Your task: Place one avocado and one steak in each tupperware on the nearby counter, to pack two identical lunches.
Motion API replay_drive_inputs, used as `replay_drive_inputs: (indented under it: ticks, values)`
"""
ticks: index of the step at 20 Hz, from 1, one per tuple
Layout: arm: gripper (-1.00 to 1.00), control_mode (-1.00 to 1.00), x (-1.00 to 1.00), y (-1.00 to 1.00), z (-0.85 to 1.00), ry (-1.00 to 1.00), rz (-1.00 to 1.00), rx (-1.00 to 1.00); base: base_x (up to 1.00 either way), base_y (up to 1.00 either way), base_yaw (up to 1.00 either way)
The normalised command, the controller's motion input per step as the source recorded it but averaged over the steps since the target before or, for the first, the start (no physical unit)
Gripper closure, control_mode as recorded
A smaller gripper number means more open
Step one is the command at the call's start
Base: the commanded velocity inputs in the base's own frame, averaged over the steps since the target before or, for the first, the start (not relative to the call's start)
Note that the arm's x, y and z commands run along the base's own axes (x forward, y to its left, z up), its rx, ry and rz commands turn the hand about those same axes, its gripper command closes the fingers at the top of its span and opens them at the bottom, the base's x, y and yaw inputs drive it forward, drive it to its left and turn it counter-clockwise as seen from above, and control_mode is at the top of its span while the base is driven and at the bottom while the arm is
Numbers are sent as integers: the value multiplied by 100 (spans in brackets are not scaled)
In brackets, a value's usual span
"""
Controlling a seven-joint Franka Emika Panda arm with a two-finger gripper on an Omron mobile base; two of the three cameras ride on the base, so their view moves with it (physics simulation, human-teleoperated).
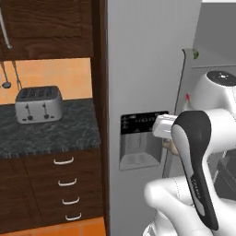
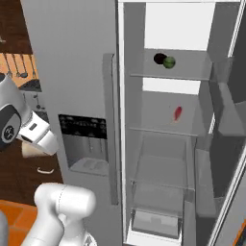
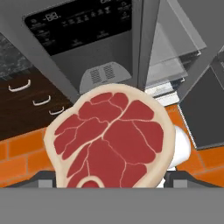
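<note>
**A big steak up close**

A big red steak (image 3: 109, 140) with a pale edge sits right in front. Behind it is the grey fridge door (image 3: 83, 39) with a dark panel (image 3: 78, 26). On the left are dark drawers (image 3: 30, 98) with silver handles. The floor (image 3: 22, 153) is orange.

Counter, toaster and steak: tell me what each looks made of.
Counter: dark speckled stone, by its mottled grain. Toaster: brushed metal, judging by its silver sheen. Steak, in front of the gripper: raw red meat with pale fat edging and seams.
</note>
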Motion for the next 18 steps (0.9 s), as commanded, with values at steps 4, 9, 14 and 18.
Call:
replay_drive_inputs:
  ticks: [4,9,14,18]
  values:
    - [100,100,0,0,0,0,0,0,3,100,5]
    - [100,100,0,0,0,0,0,0,17,100,2]
    - [100,100,0,0,0,0,0,0,33,100,3]
    - [100,100,0,0,0,0,0,0,36,100,3]
